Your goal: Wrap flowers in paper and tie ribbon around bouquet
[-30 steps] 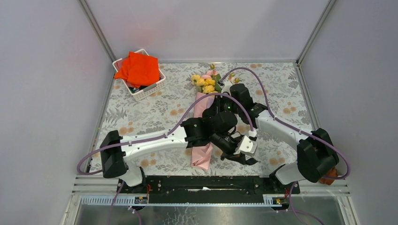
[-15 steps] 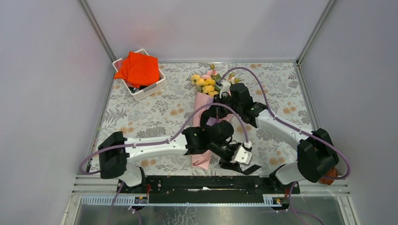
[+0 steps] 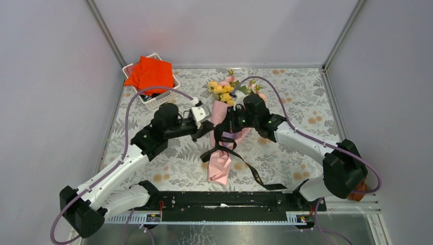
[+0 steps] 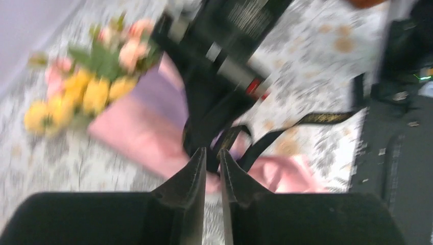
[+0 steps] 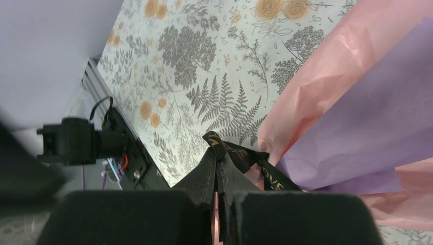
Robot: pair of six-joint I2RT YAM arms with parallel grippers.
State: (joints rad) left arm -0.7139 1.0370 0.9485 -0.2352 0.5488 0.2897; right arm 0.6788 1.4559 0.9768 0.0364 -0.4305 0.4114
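Where the two arms meet over the middle of the table, the cone-shaped bouquet [image 3: 220, 166] of glossy pale pink and purple paper [image 5: 357, 117] lies flat on the grey-and-orange floral printed tablecloth [image 3: 168, 127]. Its wide end, with small yellow and pink artificial flowers [image 3: 223, 92] and green leaves, points to the far wall, and its narrow end points toward the arm bases. The long narrow black ribbon [image 3: 223, 144] crosses the cone about halfway along. A loose loop lies at the cone's left side, and one tail trails over the cloth to the near right, ending near the black base rail [image 3: 204, 199].

Pale gold lettering shows on that tail in the left wrist view and on a strand beside the paper in the right wrist view. In both it is too small or too blurred to read. White print on the black casing of the right arm, seen from the left wrist, is likewise illegible.

The right gripper [image 5: 219, 193] sits over the upper part of the cone, its jaws pressed together on a bunched fold of the ribbon. The left gripper [image 4: 210, 153] hovers just left of the cone, its fingers nearly together with only a thin slit between them. The blurred view does not show whether anything is caught there. At the far left corner a white slatted plastic basket [image 3: 164, 97] holds a folded orange-red cloth [image 3: 150, 74].
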